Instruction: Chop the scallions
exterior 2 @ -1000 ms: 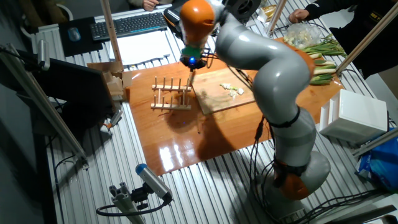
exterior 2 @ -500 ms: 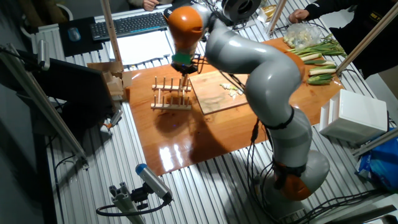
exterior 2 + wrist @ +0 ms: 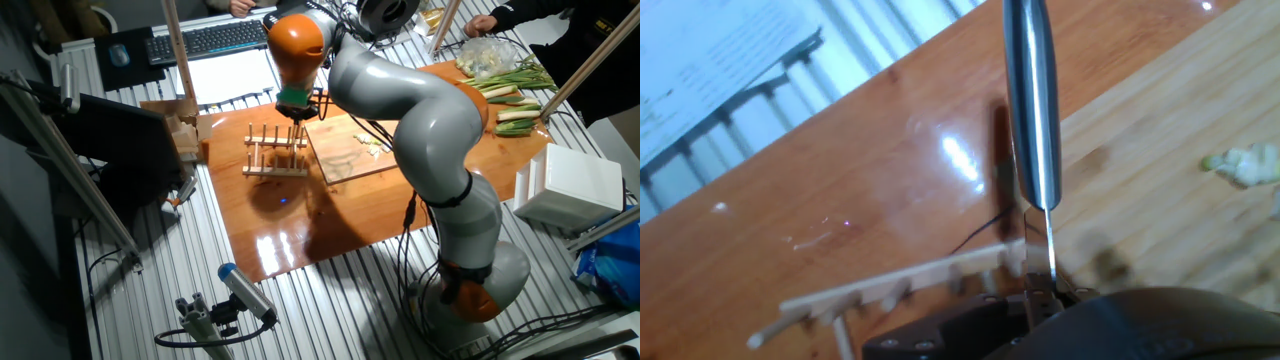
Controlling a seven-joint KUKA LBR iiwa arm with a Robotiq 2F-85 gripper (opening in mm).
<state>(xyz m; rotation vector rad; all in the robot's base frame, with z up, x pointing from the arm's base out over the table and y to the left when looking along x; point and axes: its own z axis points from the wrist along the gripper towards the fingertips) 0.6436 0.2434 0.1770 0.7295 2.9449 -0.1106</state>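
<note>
A few short pale scallions (image 3: 374, 146) lie cut on the wooden board (image 3: 350, 160); one piece (image 3: 1246, 164) shows at the right edge of the hand view. My gripper (image 3: 296, 108) hangs left of the board, over the wooden peg rack (image 3: 276, 152). It is shut on a knife (image 3: 1034, 110), whose steel handle I see running up from the fingers (image 3: 1040, 288). The handle points over the seam between the board (image 3: 1170, 170) and the brown table. The rack's pegs (image 3: 890, 290) lie just below the handle.
An uncut bunch of long green-leaved stalks (image 3: 512, 92) lies at the table's back right, beside a clear bag (image 3: 486, 52) and a person's hand. A white box (image 3: 580, 185) stands right. A keyboard (image 3: 208, 38) and paper sit behind the rack.
Over the last second the arm swung left, carrying the knife off the board toward the peg rack. It has barely moved in the last half second.
</note>
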